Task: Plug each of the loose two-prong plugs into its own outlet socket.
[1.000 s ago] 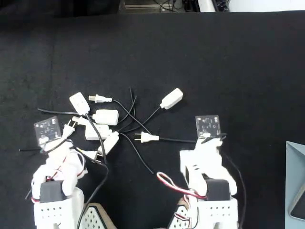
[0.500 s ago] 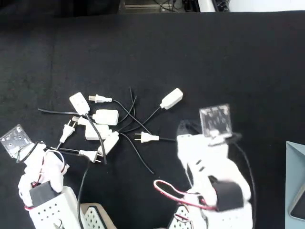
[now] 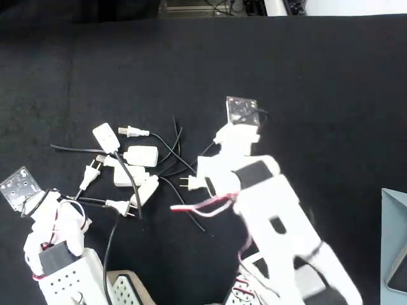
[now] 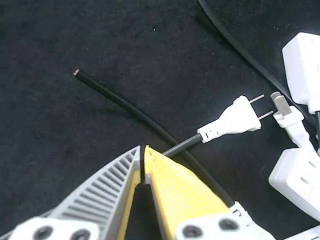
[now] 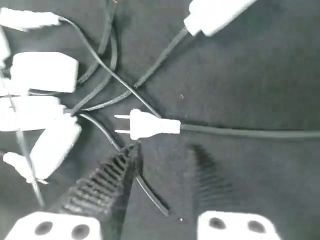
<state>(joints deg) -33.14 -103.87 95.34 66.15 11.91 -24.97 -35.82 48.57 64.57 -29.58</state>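
Several white two-prong plugs and white outlet sockets lie tangled with black cords on the black table, left of centre. My right gripper [image 5: 167,160] is open and hovers just short of a loose plug [image 5: 147,125] [image 3: 189,183], whose prongs point toward the socket cluster [image 3: 137,166]. A lone socket [image 5: 217,12] lies farther out on its cord. My left gripper [image 4: 143,152] is shut with nothing in it, low at the table's near left. Another loose plug [image 4: 232,120] lies just beyond it, its cord running under the fingers [image 4: 175,185].
A cut black cord end [image 4: 76,73] lies beside the left gripper. Two sockets [image 4: 305,60] sit close behind that plug. A grey tray [image 3: 394,241] stands at the right edge. The far half of the table [image 3: 305,63] is bare cloth.
My right arm has swung out from its base toward the centre plug. My left arm swung left early on and has since held still.
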